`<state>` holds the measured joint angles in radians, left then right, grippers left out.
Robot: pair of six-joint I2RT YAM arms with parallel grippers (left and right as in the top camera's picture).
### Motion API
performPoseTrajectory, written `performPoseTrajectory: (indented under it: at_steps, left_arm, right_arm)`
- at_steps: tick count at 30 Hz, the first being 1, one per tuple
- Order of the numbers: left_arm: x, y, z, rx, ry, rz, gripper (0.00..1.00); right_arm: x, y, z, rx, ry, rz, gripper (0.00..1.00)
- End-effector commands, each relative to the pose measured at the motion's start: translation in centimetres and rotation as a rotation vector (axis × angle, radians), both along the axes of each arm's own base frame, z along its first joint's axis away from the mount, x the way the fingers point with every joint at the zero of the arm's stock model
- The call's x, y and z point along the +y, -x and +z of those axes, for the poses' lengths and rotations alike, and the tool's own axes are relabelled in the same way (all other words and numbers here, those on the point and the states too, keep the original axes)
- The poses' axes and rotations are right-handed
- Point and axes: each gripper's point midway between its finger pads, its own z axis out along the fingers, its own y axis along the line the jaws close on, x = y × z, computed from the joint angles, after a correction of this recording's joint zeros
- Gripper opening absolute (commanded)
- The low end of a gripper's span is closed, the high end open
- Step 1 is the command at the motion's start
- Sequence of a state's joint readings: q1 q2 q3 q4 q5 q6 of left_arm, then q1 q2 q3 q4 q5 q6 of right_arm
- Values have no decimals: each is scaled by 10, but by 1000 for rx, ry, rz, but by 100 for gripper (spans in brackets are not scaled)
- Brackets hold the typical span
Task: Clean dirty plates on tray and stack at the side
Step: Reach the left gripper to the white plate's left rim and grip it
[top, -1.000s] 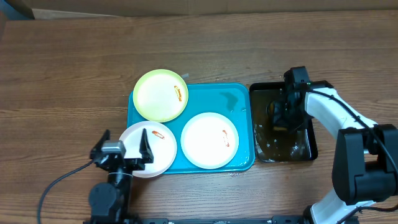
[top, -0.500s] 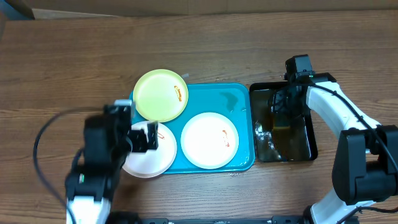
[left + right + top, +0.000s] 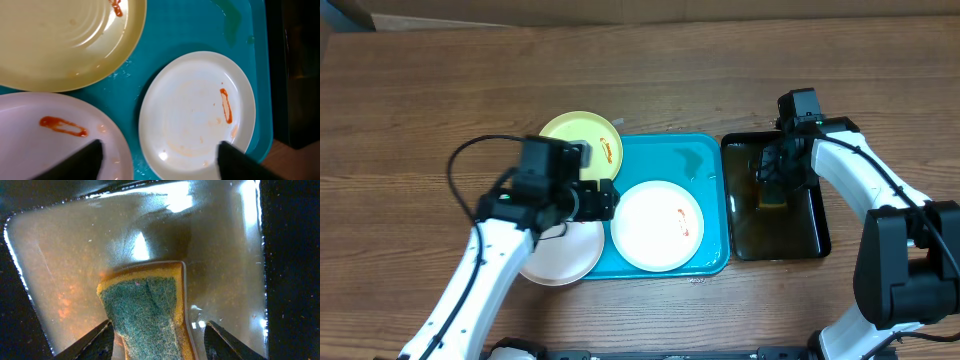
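Observation:
The turquoise tray (image 3: pixel 690 160) holds a white plate (image 3: pixel 657 225) with a red smear. A lime-green plate (image 3: pixel 570 140) overhangs its back left corner. A second white plate (image 3: pixel 560 258) overhangs its front left edge. My left gripper (image 3: pixel 595 197) is open and empty above the plates. In the left wrist view its fingers (image 3: pixel 160 165) span the gap between the smeared white plate (image 3: pixel 50 130) and the centre white plate (image 3: pixel 197 110), with the green plate (image 3: pixel 65 45) beyond. My right gripper (image 3: pixel 775 180) is open, its fingers (image 3: pixel 157 345) either side of a sponge (image 3: pixel 145 305).
A black tray (image 3: pixel 810 235) with brownish water stands right of the turquoise tray and holds the yellow-and-green sponge (image 3: pixel 771 196). Wooden table surrounds both trays. A cardboard edge runs along the back.
My left arm has come lower and moved from the table's front edge back and right, over the plates on the tray. My right gripper stays over the sponge; the water has settled.

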<state>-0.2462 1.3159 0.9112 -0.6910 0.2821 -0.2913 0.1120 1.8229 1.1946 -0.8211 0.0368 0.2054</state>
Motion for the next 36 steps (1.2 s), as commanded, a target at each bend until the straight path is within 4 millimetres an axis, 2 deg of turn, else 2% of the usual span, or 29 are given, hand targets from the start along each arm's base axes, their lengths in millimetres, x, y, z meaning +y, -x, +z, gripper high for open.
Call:
performPoseTrajectory:
  at_steps: [1,4,6,12,17,20,22,23,32,33,34,36]
  left_arm:
    - [-8,-1,-9,16,-65,-4,49]
    - [-5,8,-27,82,-146,24,48]
    - [-9,11,-38,107,-171,9,46]
    - [-17,-1,-65,124,-209,0,38]
    - [-17,-1,-86,171,-228,-1,37]
    - [-18,-2,-91,176,-228,-3,20]
    - [-20,-7,-90,158,-222,-1,5]
    - [-21,-10,-90,146,-219,0,4]
    - [-17,-39,-81,18,-244,37,6]
    - [-17,-40,-80,16,-243,37,23]
    - [-18,-40,-80,17,-242,36,30]
    - [-18,-35,-82,38,-238,29,31]
  right_arm:
    - [2,-1,0,-2,-1,6,59]
    - [2,0,0,1,-1,6,59]
    - [2,0,0,0,-1,6,59]
    - [2,0,0,0,-1,6,59]
    - [2,0,0,0,-1,6,59]
    - [2,0,0,0,-1,6,59]
    - [2,1,0,3,-1,6,56]
    - [2,1,0,4,0,5,56]
    - [1,4,-1,19,1,5,57]
    - [1,5,-1,19,1,5,58]
    - [1,5,-1,21,2,5,58]
    - [1,6,-1,25,2,5,58]
